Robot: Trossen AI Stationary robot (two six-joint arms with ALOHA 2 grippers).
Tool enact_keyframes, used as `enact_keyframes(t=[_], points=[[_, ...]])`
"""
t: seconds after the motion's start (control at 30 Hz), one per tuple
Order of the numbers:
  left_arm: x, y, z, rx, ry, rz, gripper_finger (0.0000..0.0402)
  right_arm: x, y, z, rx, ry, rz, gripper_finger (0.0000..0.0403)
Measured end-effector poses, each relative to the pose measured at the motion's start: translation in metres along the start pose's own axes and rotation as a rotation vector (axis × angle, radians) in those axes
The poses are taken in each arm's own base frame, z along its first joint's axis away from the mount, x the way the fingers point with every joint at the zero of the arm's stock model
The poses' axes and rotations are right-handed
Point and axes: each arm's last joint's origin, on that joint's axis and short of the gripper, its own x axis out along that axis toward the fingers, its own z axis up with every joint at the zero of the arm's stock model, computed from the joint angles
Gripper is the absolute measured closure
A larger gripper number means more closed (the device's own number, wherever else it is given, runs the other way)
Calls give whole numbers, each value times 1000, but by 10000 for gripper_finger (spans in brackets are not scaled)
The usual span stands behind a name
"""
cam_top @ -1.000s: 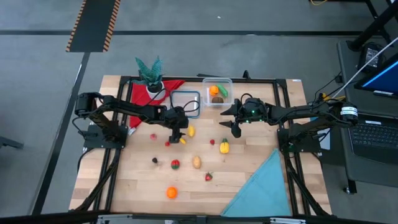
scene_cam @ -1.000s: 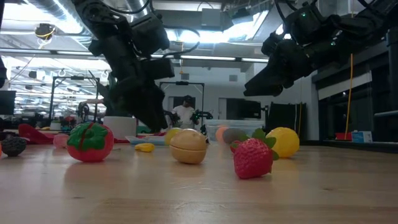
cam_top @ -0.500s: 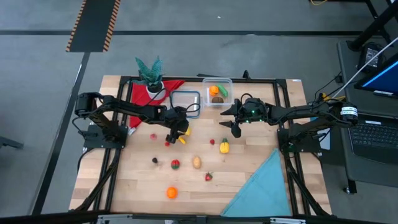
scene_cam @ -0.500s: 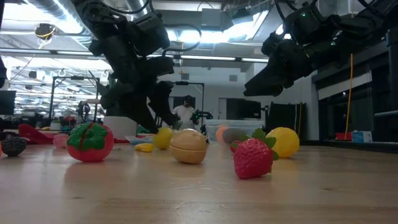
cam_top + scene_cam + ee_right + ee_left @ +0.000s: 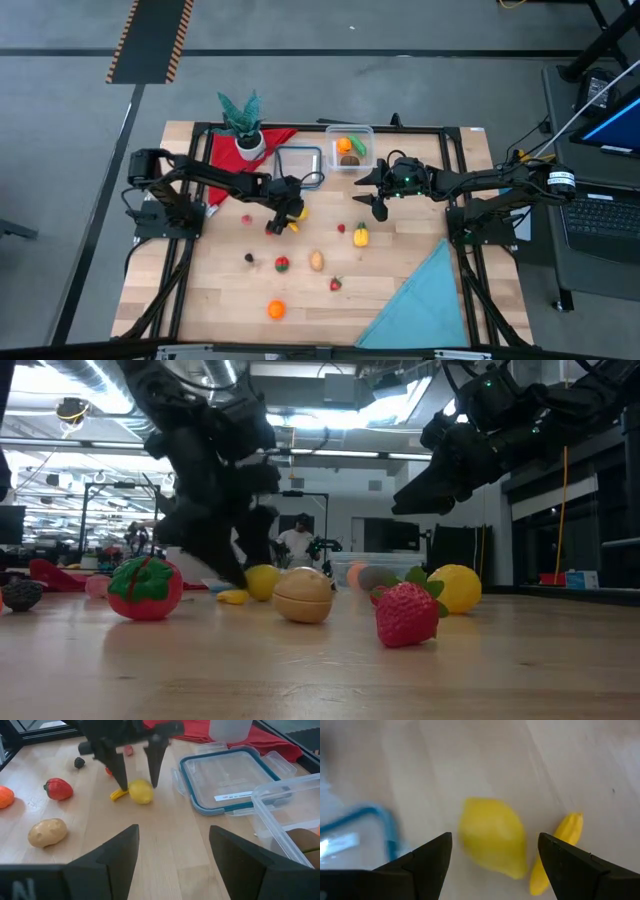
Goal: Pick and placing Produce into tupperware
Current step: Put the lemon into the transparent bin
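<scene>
A yellow lemon (image 5: 492, 842) lies on the wooden table beside a small yellow banana (image 5: 555, 852). My left gripper (image 5: 495, 837) is open and points steeply down over the lemon, one finger on each side, with a gap showing at both. From the right wrist view its fingers (image 5: 152, 767) straddle the lemon (image 5: 141, 791). The clear tupperware (image 5: 349, 148) stands at the far middle with orange and green produce in it. My right gripper (image 5: 378, 207) hangs open above the table near the tub, holding nothing.
A blue-rimmed clear lid (image 5: 298, 162) lies next to the tub. Loose produce: potato (image 5: 316, 261), tomato (image 5: 282, 264), strawberry (image 5: 336, 284), orange (image 5: 275, 309), a yellow piece (image 5: 360, 236). A potted plant (image 5: 243, 125) on a red cloth stands far left; a teal cloth (image 5: 425, 300) lies near right.
My left gripper has rolled about its own axis and sunk a little toward the lemon, staying open. The lemon has shifted slightly toward the table's left and now lies between the fingers.
</scene>
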Motion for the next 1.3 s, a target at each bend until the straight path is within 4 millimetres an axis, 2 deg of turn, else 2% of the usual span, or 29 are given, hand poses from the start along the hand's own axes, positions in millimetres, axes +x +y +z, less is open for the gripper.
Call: enact_keyframes(t=[0.2,0.4,1.0,1.3], points=[[17,-7,-1,-65,14,-30,113,0,0,0,0,-2,0,159],[16,-3,4,-165,-2,10,113,0,0,0,0,-2,0,159],[15,-1,3,-226,20,8,113,0,0,0,2,-2,0,160],[15,-3,1,-251,39,-5,152,0,0,0,3,-2,0,160]])
